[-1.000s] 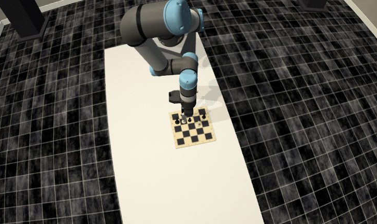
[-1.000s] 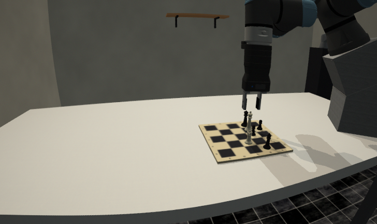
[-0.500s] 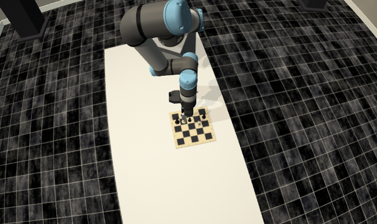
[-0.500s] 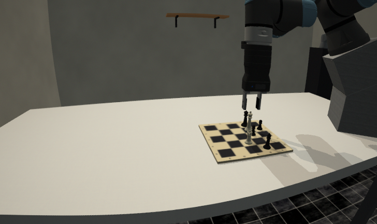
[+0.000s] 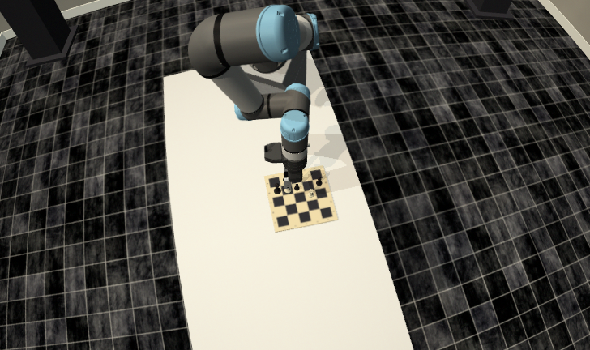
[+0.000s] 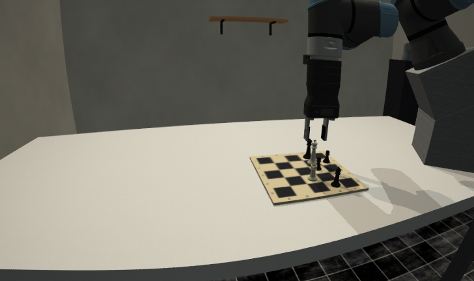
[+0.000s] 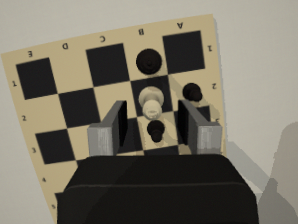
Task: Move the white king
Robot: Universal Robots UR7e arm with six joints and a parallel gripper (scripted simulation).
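Table: a long white top carrying the board, stretching far to the left of the gripper.
Chessboard: tan and black squares, lying flat below the gripper, most of it spreading to the gripper's left in the exterior view.
Gripper: pointing straight down, fingers parted with nothing between them, hanging just above the piece tops.
White king: upright on the board, directly under the gap between the fingers; in the wrist view it is centred between them.
Black pieces: one just behind the king, two close to its right, another nearer the board's front edge.
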